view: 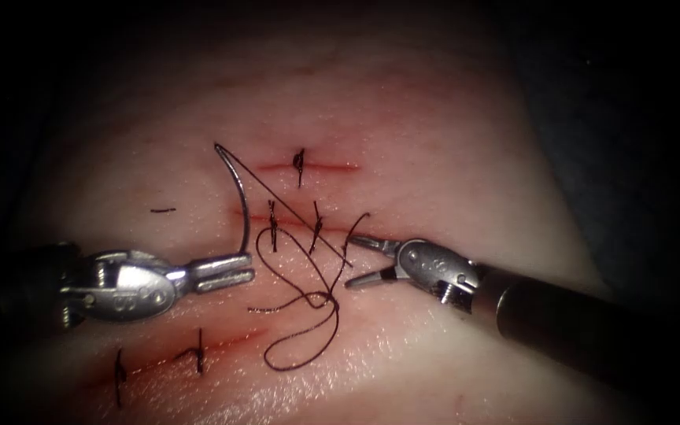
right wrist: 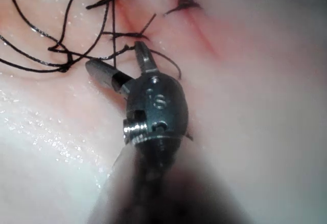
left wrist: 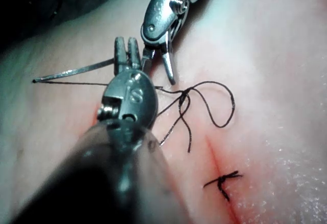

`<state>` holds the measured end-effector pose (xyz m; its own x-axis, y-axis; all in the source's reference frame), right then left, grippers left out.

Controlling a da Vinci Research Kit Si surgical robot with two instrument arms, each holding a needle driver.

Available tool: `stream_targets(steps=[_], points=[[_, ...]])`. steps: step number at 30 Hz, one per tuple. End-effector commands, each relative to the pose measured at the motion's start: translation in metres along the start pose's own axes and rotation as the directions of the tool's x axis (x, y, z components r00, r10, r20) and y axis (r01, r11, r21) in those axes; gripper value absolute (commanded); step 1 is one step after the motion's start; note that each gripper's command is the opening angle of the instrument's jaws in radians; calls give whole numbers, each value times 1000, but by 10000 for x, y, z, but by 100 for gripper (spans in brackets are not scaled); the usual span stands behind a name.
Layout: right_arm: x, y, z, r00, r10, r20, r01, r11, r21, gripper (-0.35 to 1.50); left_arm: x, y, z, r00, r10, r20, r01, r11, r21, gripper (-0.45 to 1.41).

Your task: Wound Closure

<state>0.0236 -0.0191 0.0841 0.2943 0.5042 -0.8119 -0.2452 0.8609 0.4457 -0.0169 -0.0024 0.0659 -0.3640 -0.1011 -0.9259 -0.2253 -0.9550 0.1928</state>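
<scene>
Needle [view: 239,197] clamped near its tip by left pincer [view: 226,271], arcing up clear of tissue [view: 450,142]; right pincer [view: 362,260] gaping, empty, beside thread [view: 308,315].

Two steel needle drivers on dark shafts at the bench.
The left tool [view: 226,270] has a rounded, polished silver wrist housing with small stamped markings, a round pin and a ribbed screw at its base, ending in two flat, blunt jaws. The right tool [view: 358,262] shows a matching silver housing with a threaded screw, slimmer pointed jaws and a dark shaft.
</scene>
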Motion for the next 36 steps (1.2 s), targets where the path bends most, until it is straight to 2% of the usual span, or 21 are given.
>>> stream_targets(steps=[1, 7, 10, 17, 18, 19, 23, 29, 36], points=[[1, 3, 14, 1000, -4, -2, 4, 1000, 9, 79, -3, -1, 8, 1000, 0, -3, 0, 1000, 0, -45], [-2, 1, 15, 1000, -9, 9, 9, 1000, 19, 79, -4, 0, 9, 1000, 1, -2, -1, 1000, -5, -45], [0, -2, 13, 1000, -9, 9, 9, 1000, 22, 71, -4, -1, 8, 1000, 1, -2, -1, 1000, -6, -45], [-9, 3, 33, 1000, 1, 7, -1, 1000, 12, 67, 0, 3, 9, 1000, -9, -8, 9, 1000, -5, -45], [-9, 3, 33, 1000, 1, 7, -1, 1000, 12, 56, 0, 3, 9, 1000, -9, -8, 8, 1000, -5, -45], [-10, 3, 34, 1000, -1, 6, 1, 1000, 15, -33, 0, 2, 8, 1000, -9, -8, 9, 1000, -6, -45], [-12, 1, 30, 1000, 14, 11, -14, 999, 36, -35, 0, 3, 8, 1000, -8, -8, 8, 1000, -6, -45], [-15, -2, 9, 1000, 21, 17, -21, 999, 33, -35, -1, 7, 7, 1000, -15, -7, 15, 1000, -7, -45], [-14, -39, -14, 1000, 2, 13, -3, 997, 71, -35, -2, 24, 8, 1000, -27, -11, 27, 999, -19, -45]])
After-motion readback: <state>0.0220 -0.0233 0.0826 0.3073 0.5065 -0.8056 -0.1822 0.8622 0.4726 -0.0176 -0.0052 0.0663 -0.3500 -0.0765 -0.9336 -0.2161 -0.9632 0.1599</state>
